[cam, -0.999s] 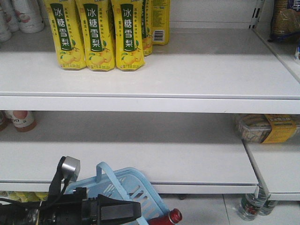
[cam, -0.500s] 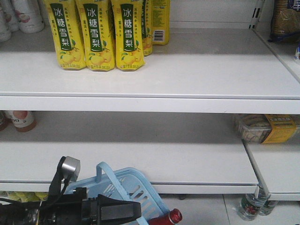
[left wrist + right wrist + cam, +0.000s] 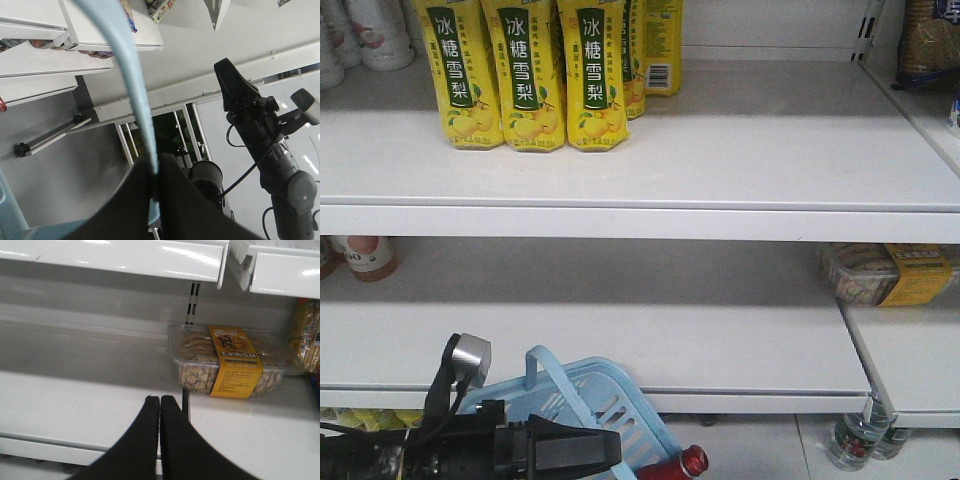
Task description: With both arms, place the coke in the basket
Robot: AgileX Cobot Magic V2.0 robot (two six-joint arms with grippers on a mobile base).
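My left gripper (image 3: 156,185) pinches the hoop handle of the light blue basket (image 3: 605,405). My right gripper (image 3: 160,405) is pressed together on nothing above a white shelf (image 3: 75,390), with a clear cookie tray (image 3: 230,362) ahead to its right. I see no coke can. Yellow pear-drink cartons (image 3: 525,75) stand on the upper shelf.

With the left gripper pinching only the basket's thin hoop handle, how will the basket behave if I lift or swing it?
The basket will probably hang and sway, since the left gripper is shut on the narrow handle alone. Its slotted plastic walls look light and slightly flexible. The bottle appears to lean at its low side, so the basket may tilt that way.
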